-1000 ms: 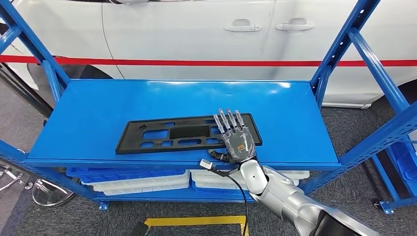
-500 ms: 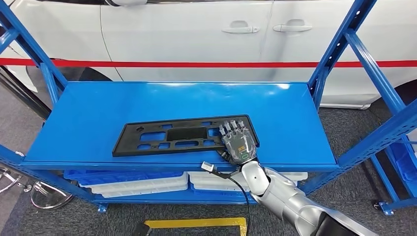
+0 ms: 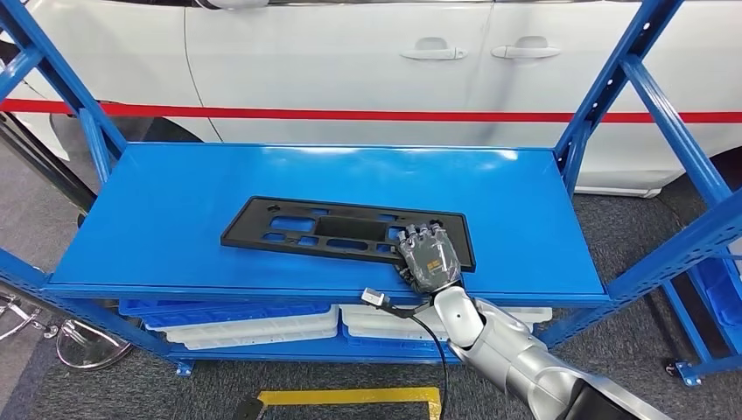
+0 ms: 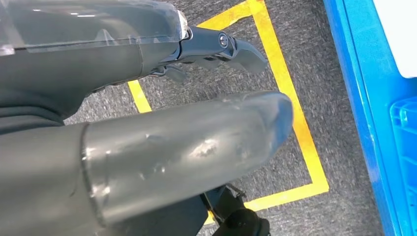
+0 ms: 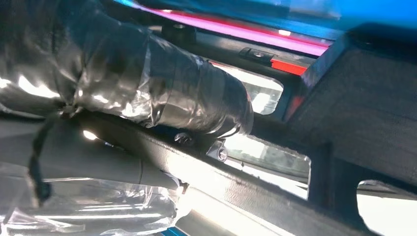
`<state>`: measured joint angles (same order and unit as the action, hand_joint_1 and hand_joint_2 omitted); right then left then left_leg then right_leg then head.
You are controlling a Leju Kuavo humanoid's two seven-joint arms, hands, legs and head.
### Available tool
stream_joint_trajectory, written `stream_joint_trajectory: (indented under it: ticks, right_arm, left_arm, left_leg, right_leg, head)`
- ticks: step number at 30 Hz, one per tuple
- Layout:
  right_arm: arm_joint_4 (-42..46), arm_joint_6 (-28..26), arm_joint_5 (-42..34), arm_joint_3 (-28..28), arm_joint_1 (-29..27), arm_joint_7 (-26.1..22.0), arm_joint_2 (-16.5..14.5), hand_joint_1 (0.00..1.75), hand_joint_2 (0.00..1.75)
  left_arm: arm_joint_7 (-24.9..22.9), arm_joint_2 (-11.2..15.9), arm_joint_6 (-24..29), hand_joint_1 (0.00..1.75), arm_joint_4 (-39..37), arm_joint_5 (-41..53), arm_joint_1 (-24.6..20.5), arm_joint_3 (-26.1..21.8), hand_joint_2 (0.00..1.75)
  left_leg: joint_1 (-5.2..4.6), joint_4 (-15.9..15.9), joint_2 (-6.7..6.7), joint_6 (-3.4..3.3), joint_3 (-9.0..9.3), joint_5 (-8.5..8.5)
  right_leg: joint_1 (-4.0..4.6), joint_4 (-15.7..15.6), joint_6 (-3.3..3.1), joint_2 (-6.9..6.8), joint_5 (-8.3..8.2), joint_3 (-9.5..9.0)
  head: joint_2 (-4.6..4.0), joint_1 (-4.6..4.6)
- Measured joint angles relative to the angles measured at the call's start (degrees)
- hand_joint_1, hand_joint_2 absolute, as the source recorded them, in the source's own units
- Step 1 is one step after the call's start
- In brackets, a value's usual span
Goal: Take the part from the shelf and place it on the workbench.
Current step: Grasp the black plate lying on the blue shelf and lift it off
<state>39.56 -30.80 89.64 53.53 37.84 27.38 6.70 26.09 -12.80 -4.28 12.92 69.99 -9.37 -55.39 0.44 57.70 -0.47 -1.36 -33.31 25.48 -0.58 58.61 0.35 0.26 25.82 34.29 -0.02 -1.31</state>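
Grey carpet [image 3: 105, 385] with a yellow taped outline [image 3: 350, 395] lies nearest, below the blue shelf [image 3: 175, 210]. From the lower right the silver right arm [image 3: 516, 359] reaches up and over the shelf's near edge. Its right hand [image 3: 429, 259] sits palm down on the right end of the black part [image 3: 341, 232], fingers curled over the near rim of the frame into a cut-out and gripping it; the right wrist view shows the thumb pressed against the part's rim. That part, a long flat panel with cut-outs, lies aslant on the shelf top, its left end farther away. White and blue trays [image 3: 254, 322] are stacked on the level beneath. Behind the shelf stands a white car [image 3: 350, 61] with a red stripe. The left hand [image 4: 162, 147] hangs over the carpet, holding nothing, fingers apart.
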Motion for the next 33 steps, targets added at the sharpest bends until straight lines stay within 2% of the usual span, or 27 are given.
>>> stream_joint_trajectory:
  ticks: [2, 4, 5, 7, 8, 9, 10, 12, 14, 17, 19, 20, 22, 23, 24, 25, 26, 27, 29, 30, 31, 33]
  right_arm:
    - [0.2, 0.0, 0.0, -0.3, 0.0, -0.2, 0.0, 1.75, 0.0]
    - [0.4, 0.0, 0.0, -0.4, 0.0, -0.3, 0.1, 1.75, 0.0]
    - [0.5, 0.0, 0.0, -0.4, -0.1, -0.3, 0.1, 1.75, 0.0]
    - [0.5, 0.0, 0.0, -0.4, -0.2, -0.3, 0.2, 1.75, 0.0]
    - [0.5, 0.0, 0.0, -0.5, -0.3, -0.3, 0.2, 1.75, 0.0]
    - [0.6, 0.0, 0.0, -0.6, -0.5, -0.4, 0.2, 1.75, 0.0]
    - [0.6, 0.0, 0.0, -0.9, -0.6, -0.5, 0.2, 1.75, 0.0]
    - [0.8, -0.1, 0.0, -1.7, -1.1, -1.3, 0.3, 1.75, 0.0]
    - [1.2, -0.1, 0.0, -3.2, -1.8, -2.7, 0.3, 1.75, 0.0]
    - [3.8, -0.1, -0.3, -7.9, -4.3, -7.9, 0.0, 1.75, 0.0]
    - [7.4, -0.1, -1.7, -12.9, -7.6, -14.7, -1.0, 1.75, 0.0]
    - [9.5, -0.1, -3.1, -15.8, -9.4, -18.7, -1.8, 1.75, 0.0]
    - [13.3, -0.1, -5.6, -21.3, -12.7, -25.0, -3.8, 1.75, 0.0]
    - [14.8, -0.1, -6.8, -23.5, -13.9, -26.9, -4.6, 1.75, 0.0]
    - [16.1, -0.1, -8.2, -25.5, -14.9, -28.3, -5.4, 1.75, 0.0]
    - [17.3, -0.1, -10.3, -27.2, -15.8, -30.0, -6.1, 1.75, 0.0]
    - [18.7, -0.1, -13.1, -28.8, -16.7, -32.1, -6.8, 1.75, 0.0]
    - [20.2, -0.1, -16.6, -30.2, -17.7, -34.6, -7.5, 1.75, 0.0]
    - [23.8, -0.1, -24.4, -32.4, -19.7, -39.4, -9.2, 1.75, 0.0]
    - [25.8, -0.1, -28.1, -33.0, -20.8, -41.3, -10.1, 1.75, 0.0]
    - [27.8, -0.1, -31.3, -33.3, -22.1, -42.7, -11.0, 1.75, 0.0]
    - [31.2, -0.1, -35.2, -33.6, -24.5, -44.2, -12.2, 1.75, 0.0]
  left_arm:
    - [0.1, 0.0, 0.0, 0.0, 0.0, 0.0, 0.0, 0.0, 0.0]
    - [0.1, 0.0, 0.0, 0.0, 0.0, 0.0, -0.1, 0.0, 0.0]
    - [0.1, 0.1, 0.0, 0.0, 0.0, 0.0, -0.1, 0.0, 0.0]
    - [0.1, 0.1, 0.0, 0.0, 0.0, -0.1, 0.0, 0.0, 0.0]
    - [0.1, 0.1, 0.0, 0.0, 0.0, -0.1, 0.1, 0.0, 0.0]
    - [0.1, 0.1, 0.0, 0.0, 0.0, -0.2, 0.2, 0.0, 0.0]
    - [0.1, 0.1, 0.0, 0.0, 0.0, -0.3, 0.2, 0.0, 0.0]
    - [0.2, 0.2, 0.0, 0.0, 0.0, -0.3, 0.2, 0.0, 0.0]
    - [0.2, 0.2, 0.0, 0.0, 0.0, -0.5, 0.1, 0.0, 0.0]
    - [0.3, 0.3, 0.1, 0.0, 0.0, -0.9, 0.3, 0.0, 0.0]
    - [0.3, 0.3, 0.3, 0.0, 0.0, -1.2, 0.5, 0.0, 0.0]
    - [0.3, 0.3, 0.3, 0.0, 0.0, -1.4, 0.5, 0.0, 0.0]
    - [0.3, 0.3, 0.4, 0.0, 0.0, -1.6, 0.6, 0.0, 0.0]
    - [0.3, 0.3, 0.4, 0.0, 0.0, -1.7, 0.6, 0.0, 0.0]
    - [0.3, 0.4, 0.4, 0.0, 0.0, -1.8, 0.7, 0.0, 0.0]
    - [0.3, 0.4, 0.4, 0.0, 0.0, -1.9, 0.8, 0.0, 0.0]
    - [0.4, 0.4, 0.5, 0.0, 0.0, -2.1, 1.0, 0.0, 0.0]
    - [0.4, 0.4, 0.7, 0.0, 0.0, -2.3, 1.1, 0.0, 0.0]
    - [0.7, 0.4, 1.0, 0.0, 0.0, -2.7, 1.4, 0.0, 0.0]
    - [0.8, 0.5, 1.2, 0.0, 0.0, -3.0, 1.5, 0.0, 0.0]
    - [1.0, 0.5, 1.3, 0.0, 0.0, -3.2, 1.5, 0.0, 0.0]
    - [1.2, 0.5, 1.3, 0.0, 0.0, -3.5, 1.7, -0.1, 0.0]
  left_leg:
    - [0.01, 0.0, 0.02, 0.62, 0.03, 0.1]
    - [0.09, 2.0, 0.07, 1.21, -0.72, 1.68]
    - [0.19, 4.7, 0.1, 1.46, -1.91, 3.38]
    - [0.33, 12.3, 0.13, 1.84, -5.24, 7.09]
    - [0.4, 15.2, 0.13, 1.97, -6.5, 8.01]
    - [0.44, 16.0, 0.14, 2.04, -6.83, 7.78]
    - [0.5, 14.7, 0.14, 2.05, -6.07, 6.5]
    - [0.62, 7.2, 0.18, 1.88, -2.32, 2.73]
    - [0.5, 1.2, 0.15, 1.53, 0.67, 0.99]
    - [0.31, -0.2, 0.05, 0.63, 1.26, 0.92]
    - [0.53, -0.6, 0.09, -0.18, 1.45, 0.57]
    - [0.66, -0.8, 0.15, -0.54, 1.52, 0.42]
    - [0.63, -0.8, 0.25, -0.92, 1.42, 0.4]
    - [0.59, -0.8, 0.25, -0.99, 1.37, 0.43]
    - [0.57, -0.7, 0.18, -1.04, 1.37, 0.48]
    - [0.55, -0.7, 0.06, -1.06, 1.42, 0.55]
    - [0.53, -0.6, -0.11, -1.02, 1.53, 0.65]
    - [0.52, -0.6, -0.27, -0.9, 1.66, 0.78]
    - [0.3, -0.4, -0.38, -0.36, 1.69, 1.1]
    - [0.2, -0.3, -0.33, -0.05, 1.65, 1.23]
    - [0.12, -0.3, -0.29, 0.29, 1.62, 1.32]
    - [0.16, -0.2, -0.23, 0.94, 1.7, 1.68]
  right_leg:
    - [-0.03, -0.3, -0.47, 0.06, -0.16, -0.04]
    - [-0.36, -0.7, -1.1, -0.07, -0.38, -0.32]
    - [-0.5, -0.9, -1.37, -0.17, -0.46, -0.4]
    - [-0.48, -0.9, -1.66, -0.29, -0.47, -0.36]
    - [-0.48, -0.9, -1.67, -0.29, -0.46, -0.35]
    - [-0.49, -0.9, -1.66, -0.27, -0.46, -0.37]
    - [-0.52, -0.9, -1.63, -0.23, -0.44, -0.45]
    - [-0.54, -0.8, -1.4, -0.14, -0.33, -0.64]
    - [-0.33, -0.6, -0.85, -0.03, -0.23, -0.58]
    - [-0.16, -0.7, 0.19, 0.07, -0.41, -0.52]
    - [-0.24, 0.6, 0.69, 0.02, 0.84, -0.01]
    - [-0.28, 2.9, 0.87, -0.01, 2.38, 1.01]
    - [-0.31, 10.5, 1.1, -0.06, 6.28, 4.55]
    - [-0.33, 14.1, 1.18, -0.07, 7.53, 6.25]
    - [-0.34, 15.9, 1.2, -0.08, 7.69, 7.17]
    - [-0.34, 15.5, 1.12, -0.08, 6.71, 6.98]
    - [-0.32, 12.8, 0.94, -0.09, 4.83, 5.7]
    - [-0.25, 8.6, 0.61, -0.09, 2.6, 3.7]
    - [0.07, 1.6, -0.05, -0.16, 0.08, 0.51]
    - [0.23, 0.0, -0.31, -0.16, -0.21, -0.15]
    - [0.4, -0.3, -0.49, -0.15, 0.0, -0.22]
    - [0.21, -0.5, -0.98, -0.09, -0.05, -0.31]
  head:
    - [0.01, -0.01]
    - [0.0, -0.02]
    - [0.0, -0.03]
    - [-0.01, -0.04]
    - [-0.01, -0.04]
    - [-0.01, -0.03]
    - [-0.01, -0.04]
    - [-0.01, -0.03]
    - [-0.01, -0.02]
    - [-0.01, -0.01]
    - [-0.01, 0.0]
    - [-0.01, 0.01]
    - [0.0, 0.01]
    - [0.0, 0.01]
    - [0.0, 0.01]
    - [0.0, 0.01]
    - [-0.01, 0.01]
    - [-0.01, 0.02]
    - [-0.01, 0.01]
    - [-0.01, 0.0]
    - [-0.01, 0.0]
    - [0.0, 0.0]
